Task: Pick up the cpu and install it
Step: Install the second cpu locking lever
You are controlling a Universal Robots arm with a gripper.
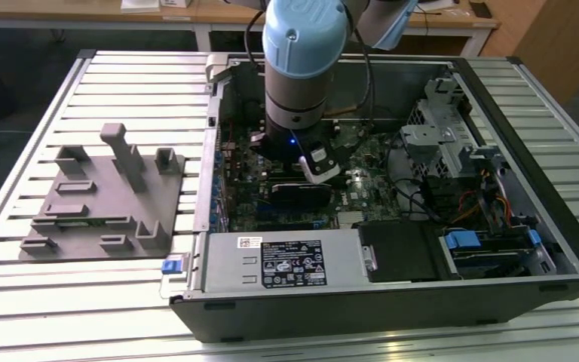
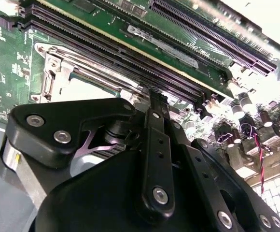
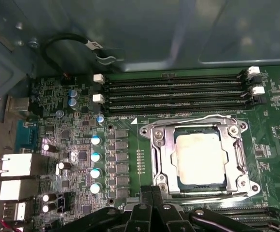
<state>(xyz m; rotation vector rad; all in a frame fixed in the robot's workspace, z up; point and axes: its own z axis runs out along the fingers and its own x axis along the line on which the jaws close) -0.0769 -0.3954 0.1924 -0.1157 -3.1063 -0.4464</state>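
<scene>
The cpu (image 3: 200,157), a square chip with a pale silvery top, lies flat inside the metal socket frame (image 3: 161,150) on the green motherboard. In the second wrist view the cpu (image 2: 89,88) shows as a pale patch beyond the black gripper linkage. My gripper (image 3: 152,189) hovers just off one side of the socket with its two thin black fingers pressed together and nothing between them. Its tip (image 2: 153,94) points down at the socket's edge. In the exterior view the arm (image 1: 304,68) reaches down into the open computer case (image 1: 531,105).
Long black memory slots (image 3: 178,92) run beside the socket. A grey plastic fixture (image 1: 103,200) sits on the slatted table at the exterior view's left. A power supply (image 1: 280,260) and a drive cage with cables (image 1: 451,143) crowd the case around the arm.
</scene>
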